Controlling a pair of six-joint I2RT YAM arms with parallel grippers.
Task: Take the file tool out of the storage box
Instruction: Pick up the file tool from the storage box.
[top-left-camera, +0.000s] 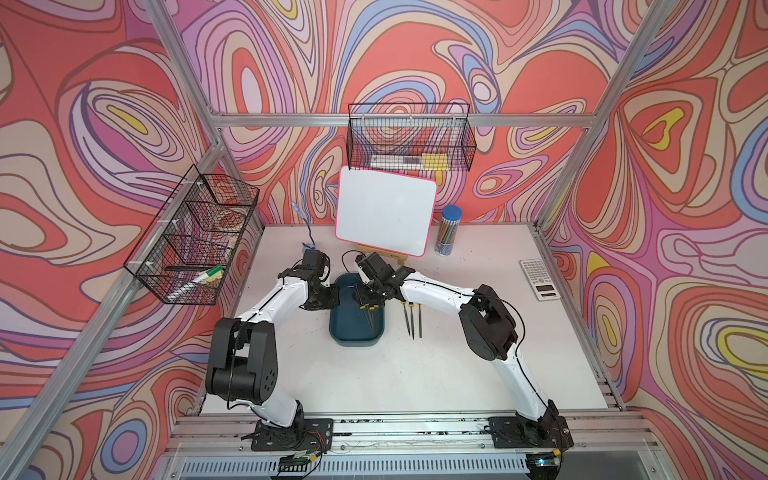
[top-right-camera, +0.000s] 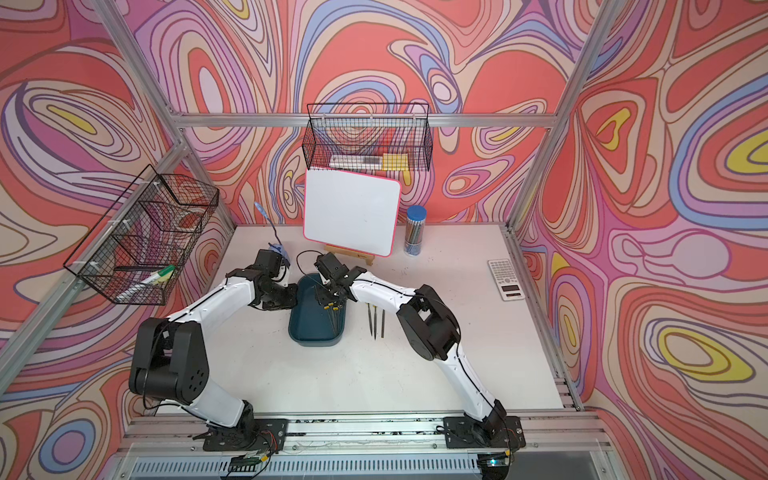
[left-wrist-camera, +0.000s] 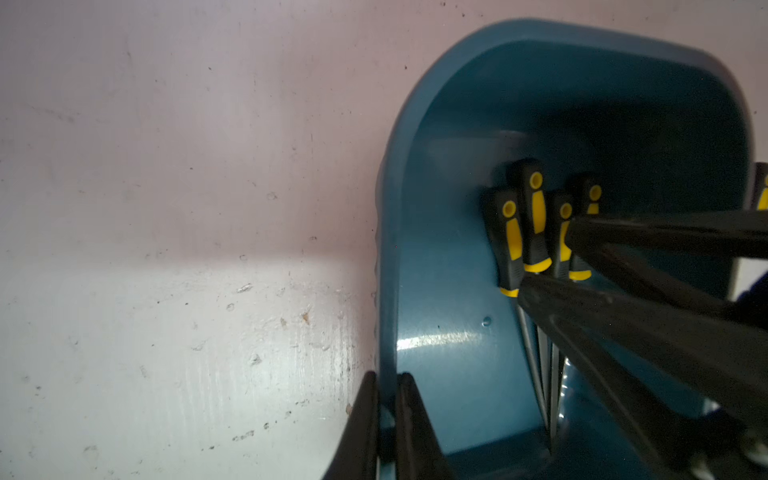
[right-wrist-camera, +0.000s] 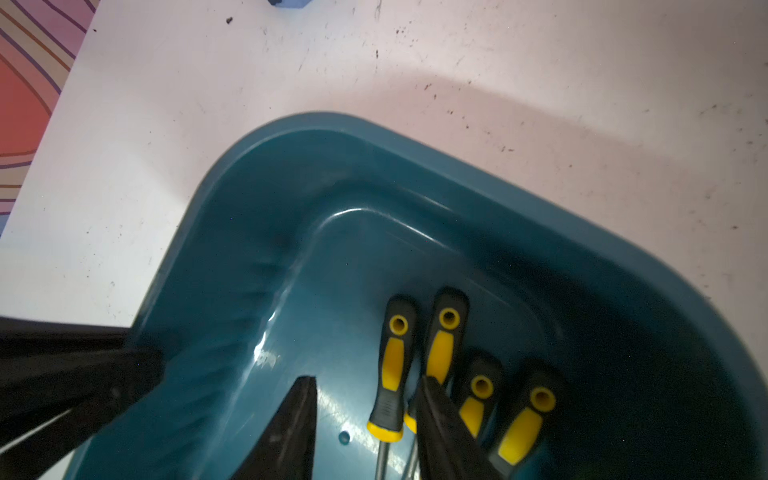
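In both top views my left gripper (top-left-camera: 330, 297) pinches the side wall of the storage box (top-left-camera: 355, 341). My right gripper (top-left-camera: 365, 300) hangs down into the box, over the files (top-left-camera: 371, 322) inside. Three other files (top-left-camera: 412, 321) lie on the table (top-left-camera: 374, 382) just beside the box. So I think part of the job is done and I am on the grab step for one more.

From my left wrist, my two fingers (left-wrist-camera: 368, 415) sit one on each side of the blue wall, shut tight on it. I think this stops the box from sliding. Four black and yellow handles (left-wrist-camera: 534, 216) lie side by side on the box floor.

From my right wrist, my right gripper (right-wrist-camera: 368, 382) is partly open and holds nothing. One file handle (right-wrist-camera: 392, 361) lies between my two fingers (right-wrist-camera: 440, 419). The other three lie on the far side of one finger. I cannot tell if a finger touches it yet. Next, I think I must go a bit lower, squeeze only that one handle, and lift it up over the low wall.
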